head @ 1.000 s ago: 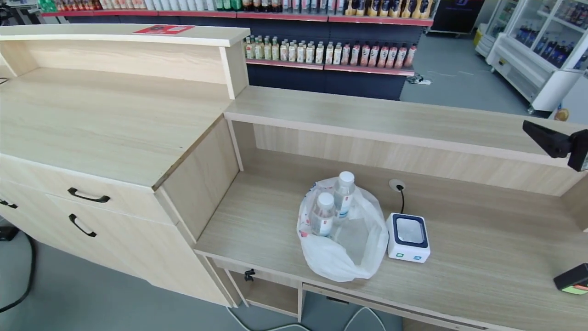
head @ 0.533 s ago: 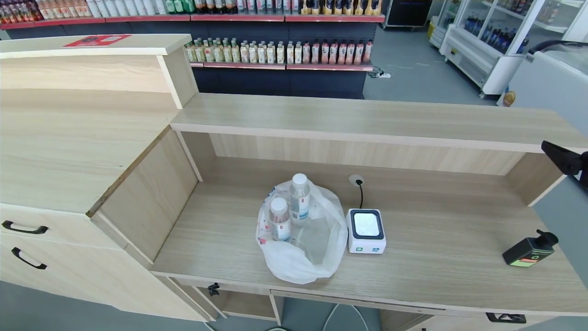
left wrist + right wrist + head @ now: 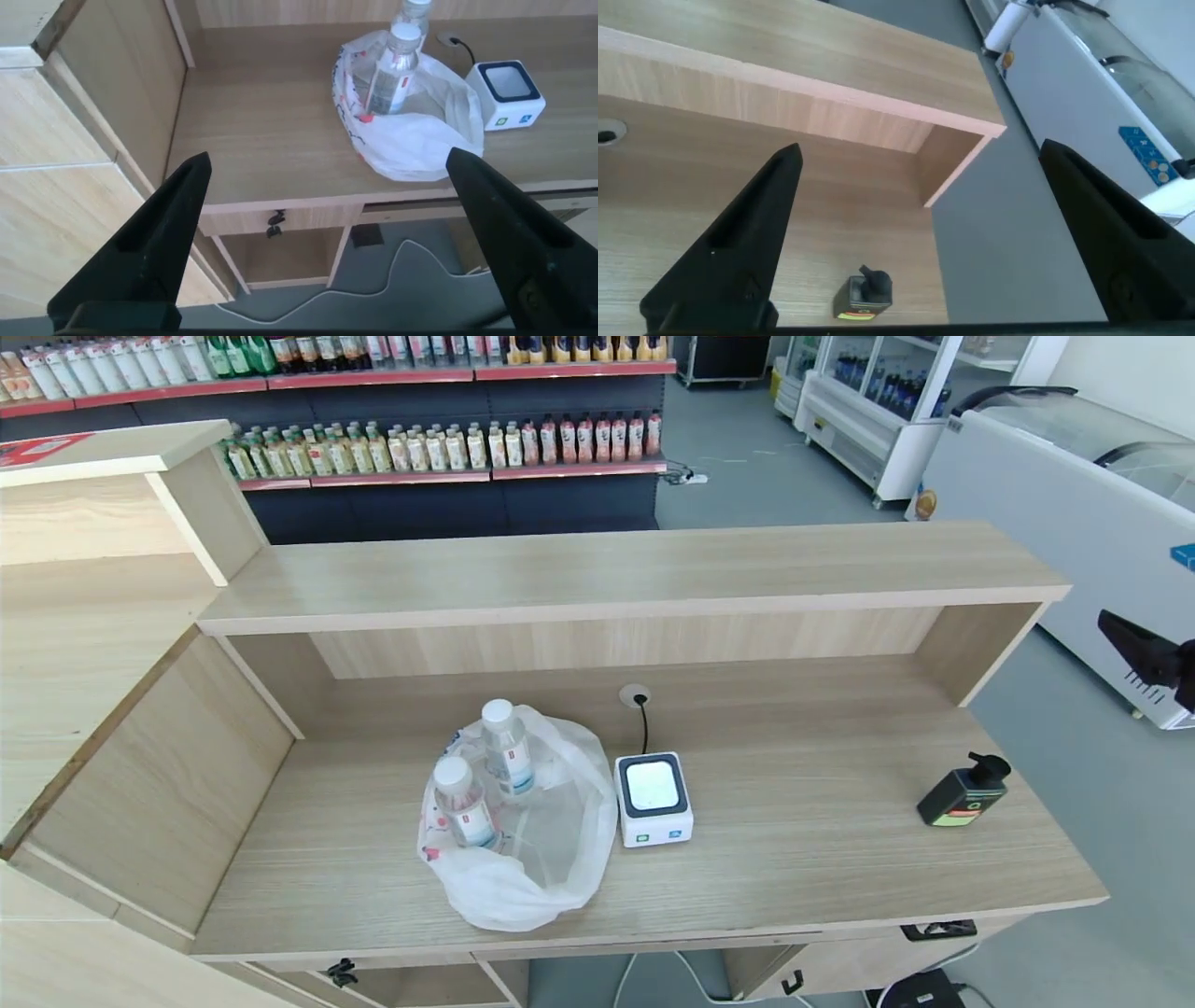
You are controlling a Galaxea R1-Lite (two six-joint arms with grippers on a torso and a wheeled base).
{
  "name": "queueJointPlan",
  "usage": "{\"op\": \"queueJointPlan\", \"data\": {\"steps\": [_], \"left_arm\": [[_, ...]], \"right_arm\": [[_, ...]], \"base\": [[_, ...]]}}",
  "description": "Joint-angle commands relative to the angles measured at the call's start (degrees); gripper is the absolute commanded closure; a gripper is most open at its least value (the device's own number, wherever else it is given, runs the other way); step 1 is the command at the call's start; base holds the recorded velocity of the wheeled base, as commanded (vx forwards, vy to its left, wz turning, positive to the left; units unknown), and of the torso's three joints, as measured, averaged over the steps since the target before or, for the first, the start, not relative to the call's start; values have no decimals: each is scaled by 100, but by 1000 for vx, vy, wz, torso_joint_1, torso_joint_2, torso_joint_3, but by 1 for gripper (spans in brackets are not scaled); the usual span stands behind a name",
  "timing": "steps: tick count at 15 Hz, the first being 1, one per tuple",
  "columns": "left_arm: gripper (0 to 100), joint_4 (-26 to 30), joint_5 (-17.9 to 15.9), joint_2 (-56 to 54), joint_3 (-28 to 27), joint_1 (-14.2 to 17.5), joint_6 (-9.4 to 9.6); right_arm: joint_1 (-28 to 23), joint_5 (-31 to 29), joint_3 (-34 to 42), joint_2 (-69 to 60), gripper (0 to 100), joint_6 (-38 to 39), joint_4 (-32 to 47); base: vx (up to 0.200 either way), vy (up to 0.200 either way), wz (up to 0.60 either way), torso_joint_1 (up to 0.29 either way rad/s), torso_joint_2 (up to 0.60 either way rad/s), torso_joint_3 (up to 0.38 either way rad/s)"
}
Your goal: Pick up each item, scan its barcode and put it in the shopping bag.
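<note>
Head view: scanner [image 3: 653,798] between shopping bag [image 3: 509,896] and pump bottle [image 3: 962,793].

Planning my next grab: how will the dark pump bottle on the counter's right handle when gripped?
The pump bottle looks like hard plastic, so probably stiff rather than floppy. Its smooth sides may be slippery. The narrow pump head looks a poor hold; gripping the body seems safer.
</note>
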Motion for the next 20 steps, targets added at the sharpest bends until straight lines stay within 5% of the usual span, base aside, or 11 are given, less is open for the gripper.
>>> {"op": "queueJointPlan", "data": {"steps": [1,9,20], "left_arm": [[0,-2,3,-2,0,2,-1],[0,-2,3,-2,0,-6,-1],[0,-2,3,-2,0,-6,-19]], "right_arm": [[-28,6,0,87,0,14,-55],[-151,200,-97,35,0,1087,-47],[-309,208,0,79,0,1219,-38]], "base": [[0,0,0,0,0,0],[0,0,0,0,0,0],[-18,0,0,0,1,0]]}}
